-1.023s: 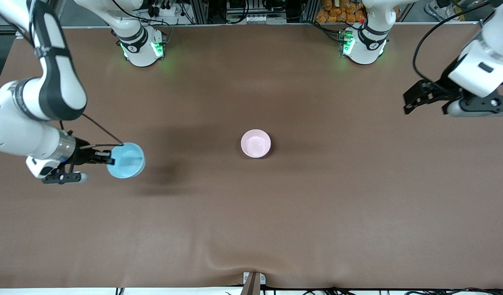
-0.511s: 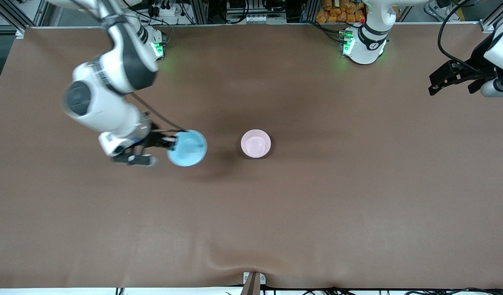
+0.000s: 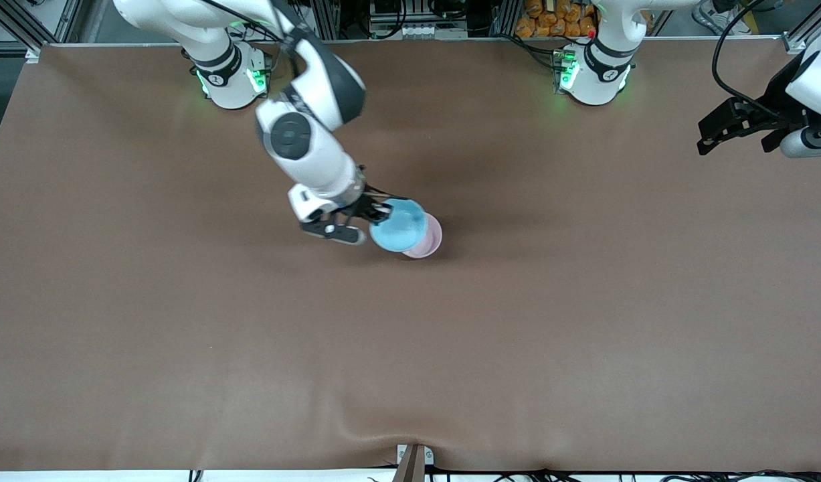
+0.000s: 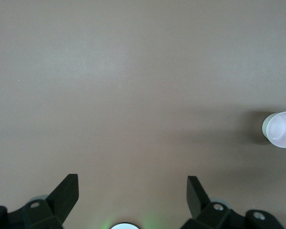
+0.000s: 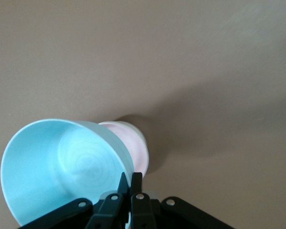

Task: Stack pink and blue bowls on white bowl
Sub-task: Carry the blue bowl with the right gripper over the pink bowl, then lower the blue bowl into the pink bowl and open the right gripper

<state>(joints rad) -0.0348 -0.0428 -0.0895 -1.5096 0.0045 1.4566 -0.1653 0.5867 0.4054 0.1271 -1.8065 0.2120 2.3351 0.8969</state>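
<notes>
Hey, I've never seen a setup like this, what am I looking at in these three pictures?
Two white robot arms stand at a brown table. One picture looks down from a high camera facing them; the other two come from cameras on each arm's wrist. The right hand is shut on the rim of a blue bowl, carrying it in the air over a pink bowl that sits mid-table. The left hand waits open and empty above its own end of the table. No white bowl shows separately.

My right pincer (image 3: 377,215) has one bowl (image 3: 398,225) by the rim, up over the other bowl (image 3: 429,242) mid-table (image 3: 584,321). My left pincer (image 3: 711,137) waits way off over its own end.
</notes>
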